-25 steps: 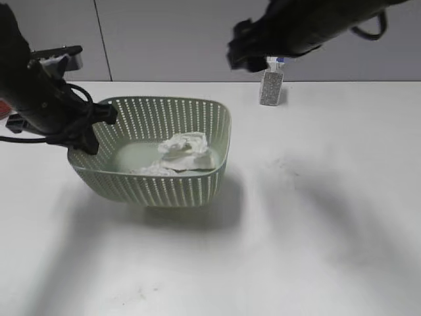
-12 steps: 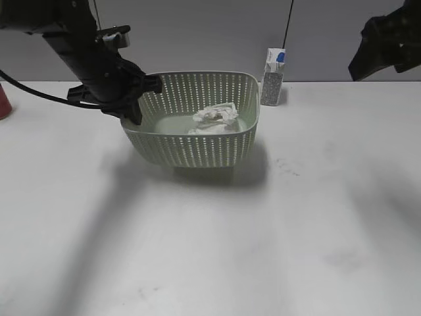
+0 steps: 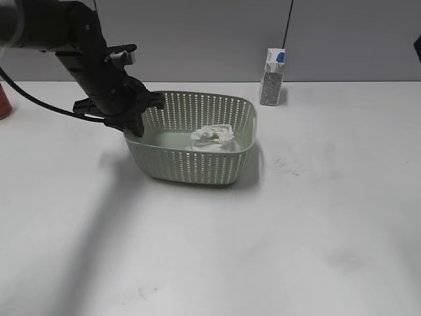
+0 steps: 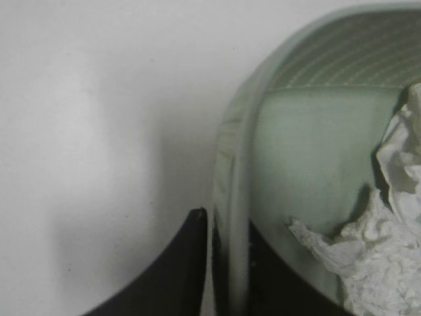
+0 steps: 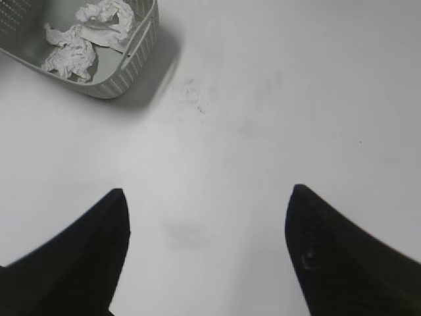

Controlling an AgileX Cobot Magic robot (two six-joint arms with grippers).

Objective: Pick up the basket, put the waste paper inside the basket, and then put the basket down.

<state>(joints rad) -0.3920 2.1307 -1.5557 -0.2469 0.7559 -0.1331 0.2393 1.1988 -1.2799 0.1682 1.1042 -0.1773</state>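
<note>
The pale green basket (image 3: 197,164) appears to rest on the white table, left of centre. Crumpled white waste paper (image 3: 212,135) lies inside it on the bottom. My left gripper (image 3: 135,122) is opening on the basket's left rim. The left wrist view shows one finger outside and one inside the rim (image 4: 237,164), with my left gripper (image 4: 227,227) opening to let go of it and waste paper (image 4: 375,263) at the right. My right gripper (image 5: 207,197) is open and empty above bare table. The basket (image 5: 125,72) and waste paper (image 5: 72,52) show at the upper left of the right wrist view.
An upright white-grey carton (image 3: 273,76) with a blue mark stands at the back, right of the basket. A red object (image 3: 3,102) is at the far left edge. Grey wall panels run behind the table.
The basket, held by my left gripper, has moved right and then down onto the table. My right arm has drawn away to the right, out of the exterior view.
</note>
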